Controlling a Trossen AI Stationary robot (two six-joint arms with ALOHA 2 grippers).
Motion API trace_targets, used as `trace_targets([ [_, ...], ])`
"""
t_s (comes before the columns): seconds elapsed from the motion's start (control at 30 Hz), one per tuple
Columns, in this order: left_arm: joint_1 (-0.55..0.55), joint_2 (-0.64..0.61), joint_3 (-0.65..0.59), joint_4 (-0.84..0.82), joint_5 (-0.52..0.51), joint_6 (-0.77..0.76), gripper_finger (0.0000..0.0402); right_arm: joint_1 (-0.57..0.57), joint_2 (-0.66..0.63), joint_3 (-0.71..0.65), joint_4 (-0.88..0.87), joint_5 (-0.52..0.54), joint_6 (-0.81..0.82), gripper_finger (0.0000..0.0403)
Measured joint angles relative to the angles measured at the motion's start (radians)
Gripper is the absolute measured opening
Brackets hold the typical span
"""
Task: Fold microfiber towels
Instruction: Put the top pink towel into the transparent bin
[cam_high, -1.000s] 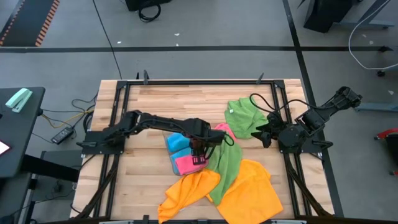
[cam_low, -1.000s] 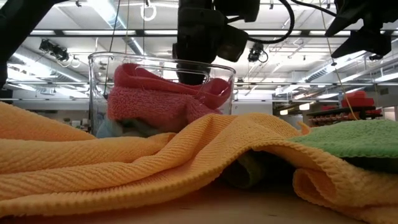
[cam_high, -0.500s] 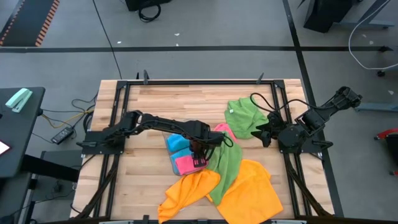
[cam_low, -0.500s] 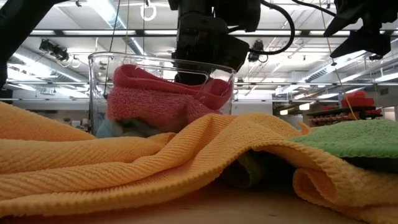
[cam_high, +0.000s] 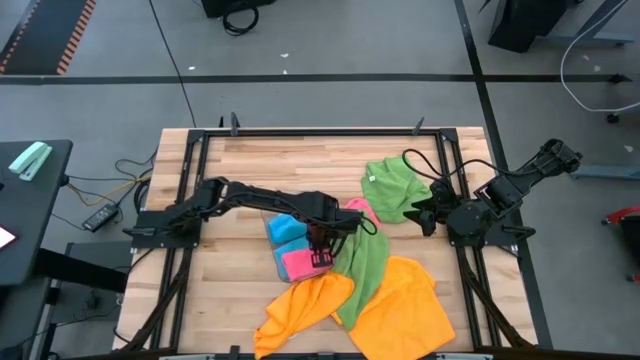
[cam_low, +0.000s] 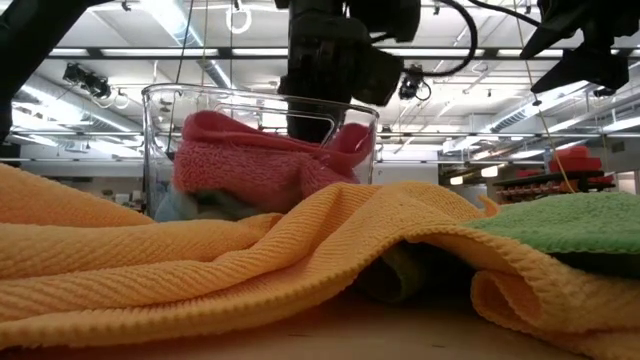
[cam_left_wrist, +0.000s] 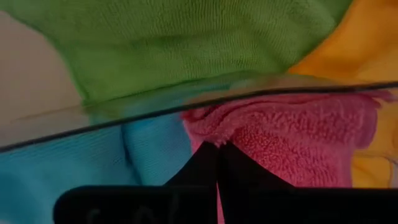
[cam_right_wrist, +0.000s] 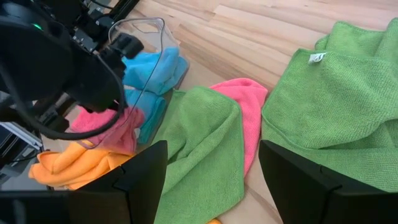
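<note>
Left gripper (cam_left_wrist: 217, 163) sits down inside the clear plastic tray (cam_low: 160, 130), fingers clenched together with the folded pink towel (cam_left_wrist: 298, 140) pressed against their tips and the blue towel (cam_left_wrist: 87, 165) just beside. The tray wall stands between the fingers and the long green towel (cam_high: 365, 262). Orange towels (cam_high: 395, 305) crowd the near edge. Right gripper (cam_right_wrist: 211, 180) hangs with fingers spread and empty, a second green towel (cam_right_wrist: 336, 106) beyond them.

Pale striped wooden worktop (cam_high: 280, 170). Soft microfiber towels: folded pink one (cam_high: 298, 264) and sky-blue one (cam_high: 286, 230) in the clear plastic tray (cam_low: 160, 130); bright green (cam_high: 395, 187) and plain orange (cam_high: 405, 305) ones beside it. Both arms' hands are black.
</note>
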Motion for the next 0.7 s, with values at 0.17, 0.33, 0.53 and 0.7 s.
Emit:
trace_targets([
  [0.17, -0.004, -0.001, 0.065, -0.103, -0.103, -0.009, 0.0008, 0.000, 0.000, 0.000, 0.000, 0.000, 0.000, 0.0262],
  [0.33, -0.013, 0.000, 0.067, -0.100, -0.100, 0.024, 0.0007, 0.000, 0.000, 0.000, 0.000, 0.000, 0.000, 0.0262],
  [0.53, -0.027, 0.000, 0.067, -0.070, -0.105, 0.066, 0.0067, 0.000, 0.000, 0.000, 0.000, 0.000, 0.000, 0.0262],
  [0.7, -0.017, 0.000, 0.076, -0.161, -0.106, 0.062, 0.0152, 0.000, 0.000, 0.000, 0.000, 0.000, 0.000, 0.0262],
])
